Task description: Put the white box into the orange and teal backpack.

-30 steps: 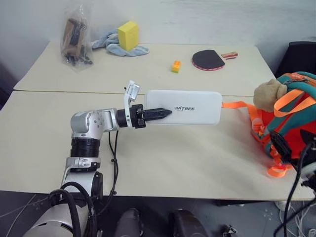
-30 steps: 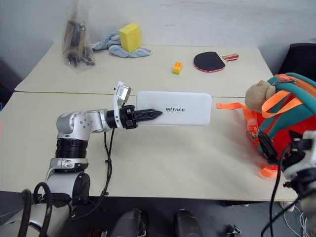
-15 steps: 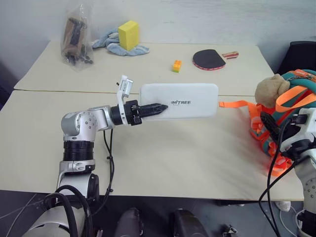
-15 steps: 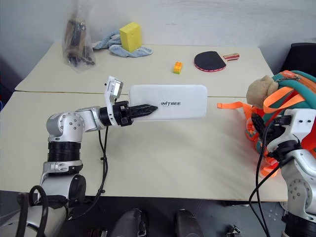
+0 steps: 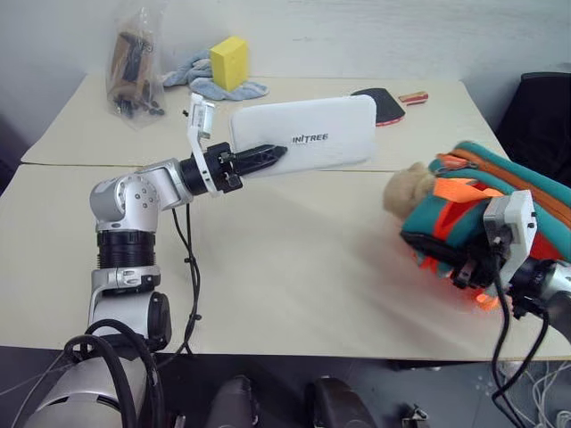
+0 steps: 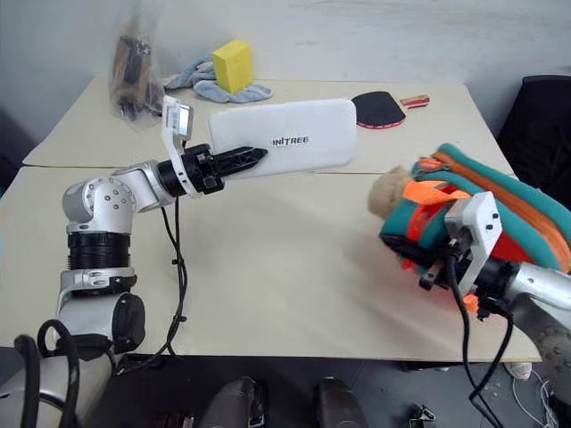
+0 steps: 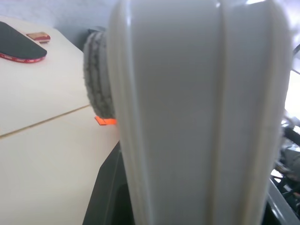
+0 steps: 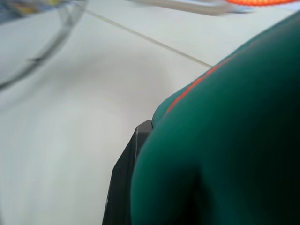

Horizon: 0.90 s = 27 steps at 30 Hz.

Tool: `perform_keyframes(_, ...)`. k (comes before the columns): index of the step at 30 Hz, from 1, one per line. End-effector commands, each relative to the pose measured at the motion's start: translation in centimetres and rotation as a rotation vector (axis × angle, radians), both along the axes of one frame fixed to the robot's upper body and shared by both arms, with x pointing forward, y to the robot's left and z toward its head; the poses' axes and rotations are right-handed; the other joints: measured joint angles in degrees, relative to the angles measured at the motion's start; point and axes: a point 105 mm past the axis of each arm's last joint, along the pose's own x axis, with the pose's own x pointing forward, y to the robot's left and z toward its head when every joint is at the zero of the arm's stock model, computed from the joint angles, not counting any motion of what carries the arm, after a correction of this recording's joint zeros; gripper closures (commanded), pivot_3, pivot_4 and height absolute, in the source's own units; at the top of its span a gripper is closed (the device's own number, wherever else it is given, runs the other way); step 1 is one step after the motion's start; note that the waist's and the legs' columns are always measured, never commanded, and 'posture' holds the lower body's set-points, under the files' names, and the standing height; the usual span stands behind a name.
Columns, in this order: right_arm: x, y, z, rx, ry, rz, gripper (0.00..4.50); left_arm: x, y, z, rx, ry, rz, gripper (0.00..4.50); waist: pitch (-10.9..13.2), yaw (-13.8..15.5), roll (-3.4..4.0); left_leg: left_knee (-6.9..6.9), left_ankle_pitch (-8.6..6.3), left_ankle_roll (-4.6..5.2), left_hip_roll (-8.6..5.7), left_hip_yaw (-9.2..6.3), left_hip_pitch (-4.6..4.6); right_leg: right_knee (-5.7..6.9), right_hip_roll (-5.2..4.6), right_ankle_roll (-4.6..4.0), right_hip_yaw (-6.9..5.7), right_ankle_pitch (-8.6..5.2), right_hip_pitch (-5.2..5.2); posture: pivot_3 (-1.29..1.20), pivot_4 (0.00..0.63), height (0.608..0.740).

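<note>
My left gripper [image 5: 270,154] is shut on the near end of the white box [image 5: 308,134] and holds it in the air above the table, long side roughly level, dark lettering facing up. The box's pale edge [image 7: 197,117] rises between the jaws in the left wrist view. The orange and teal backpack [image 5: 486,192] lies tipped over at the right side of the table, its tan plush toy [image 5: 406,190] pointing toward the middle. My right gripper [image 5: 464,266] is shut on the backpack's near teal edge. Teal fabric [image 8: 234,117] covers one black finger [image 8: 123,187].
At the far side of the table stand a clear plastic bag [image 5: 134,67], a yellow sponge block [image 5: 228,62] on a blue cloth [image 5: 192,78], and a red and black paddle [image 6: 379,109] partly behind the box. A black chair [image 5: 540,116] stands at the right.
The left gripper has lifted the white box up and slightly left. The right gripper came in from the right and shut on the backpack, which has tipped over and shifted left.
</note>
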Motion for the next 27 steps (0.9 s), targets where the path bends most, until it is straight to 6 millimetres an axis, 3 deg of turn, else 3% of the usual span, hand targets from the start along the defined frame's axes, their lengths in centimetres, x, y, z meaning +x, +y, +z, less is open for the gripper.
perform_keyframes(1, -4.4, 2.2, 4.0, 0.027, -0.016, 0.290, 4.46, -2.2, 0.3, 3.5, 0.003, -0.208, -0.132, 3.17, 0.06, 0.04, -0.04, 0.00, 0.00, 0.00, 0.02, -0.01, -0.04, 0.02, 0.02, 0.00, -0.02, 0.00, -0.05, 0.00, 0.150, 0.740)
perform_keyframes(8, -6.1, 1.4, 6.7, 0.079, 0.062, 0.350, 4.46, -4.7, 0.3, 5.3, -0.004, -0.267, -0.311, 3.17, 0.16, 0.24, -0.21, 0.04, 0.00, 0.11, -0.03, -0.10, -0.10, -0.18, -0.09, 0.00, -0.09, 0.00, 0.07, 0.00, 0.150, 0.740)
perform_keyframes(11, -6.0, 0.9, 6.2, 0.065, 0.100, 0.321, 4.46, -5.7, -0.1, 4.8, 0.018, -0.302, -0.380, 3.17, 0.23, 0.21, -0.34, 0.07, 0.00, 0.14, -0.01, -0.20, -0.08, -0.26, -0.10, 0.01, -0.16, 0.01, 0.19, 0.00, 0.150, 0.740)
perform_keyframes(14, -6.2, 0.8, 5.1, 0.046, 0.139, 0.308, 4.46, -5.5, -0.4, 3.3, 0.078, -0.312, -0.377, 3.17, 0.23, 0.26, -0.35, 0.06, -0.02, 0.17, -0.02, -0.22, -0.09, -0.33, -0.10, 0.01, -0.18, 0.01, 0.21, 0.00, 0.150, 0.740)
perform_keyframes(17, -6.3, 0.6, 4.3, 0.040, 0.164, 0.297, 4.46, -6.2, -0.4, 0.3, 0.191, -0.327, -0.427, 3.17, 0.23, 0.11, -0.35, 0.05, -0.02, 0.17, -0.01, -0.22, -0.08, -0.34, -0.07, 0.01, -0.18, 0.01, 0.23, 0.00, 0.150, 0.740)
perform_keyframes(22, -5.7, 0.0, 3.4, 0.044, 0.184, 0.257, 4.46, -5.4, 0.1, -1.1, 0.318, -0.386, -0.422, 3.17, 0.25, 0.15, -0.38, 0.12, -0.01, 0.19, 0.00, -0.23, -0.04, -0.30, -0.04, 0.01, -0.17, 0.03, 0.28, 0.00, 0.150, 0.740)
perform_keyframes(27, -5.8, 0.0, 3.1, 0.033, 0.188, 0.268, 4.46, -3.6, -0.8, -0.2, 0.381, -0.503, -0.389, 3.17, 0.25, 0.55, -0.39, 0.12, -0.04, 0.26, -0.04, -0.25, -0.02, -0.38, -0.07, 0.04, -0.18, 0.05, 0.36, 0.00, 0.150, 0.740)
